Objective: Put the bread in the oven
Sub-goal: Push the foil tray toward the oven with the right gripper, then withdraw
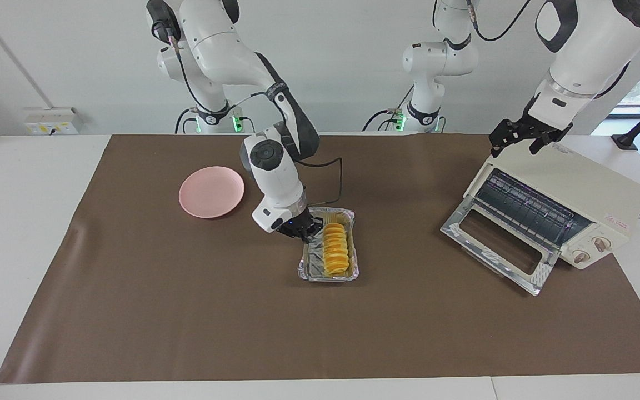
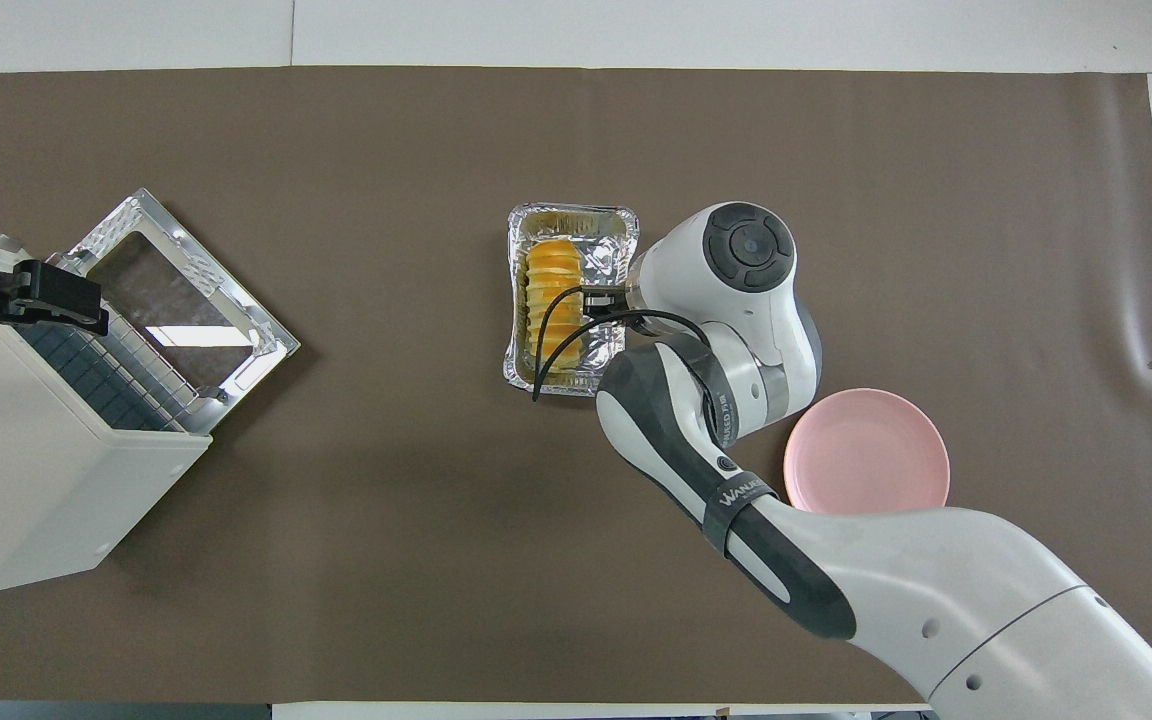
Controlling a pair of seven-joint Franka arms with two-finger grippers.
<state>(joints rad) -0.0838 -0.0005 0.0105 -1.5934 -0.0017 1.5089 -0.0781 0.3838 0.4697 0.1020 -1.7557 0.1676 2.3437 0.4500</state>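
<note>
The bread point(image 1: 335, 249) point(image 2: 551, 300), a ridged golden-orange loaf, lies in a crinkled foil tray point(image 1: 311, 270) point(image 2: 608, 258) near the middle of the brown mat. My right gripper point(image 1: 304, 231) point(image 2: 604, 300) is shut on the tray's long rim, on the side toward the right arm's end. The cream oven point(image 1: 592, 191) point(image 2: 26, 480) stands at the left arm's end, its glass door point(image 1: 495, 244) point(image 2: 181, 290) dropped open and the rack showing. My left gripper point(image 1: 515, 144) point(image 2: 86, 308) waits open at the oven's top front edge.
A round pink plate point(image 1: 211, 191) point(image 2: 866, 470) lies on the mat toward the right arm's end, nearer to the robots than the tray. Bare brown mat stretches between the tray and the oven door.
</note>
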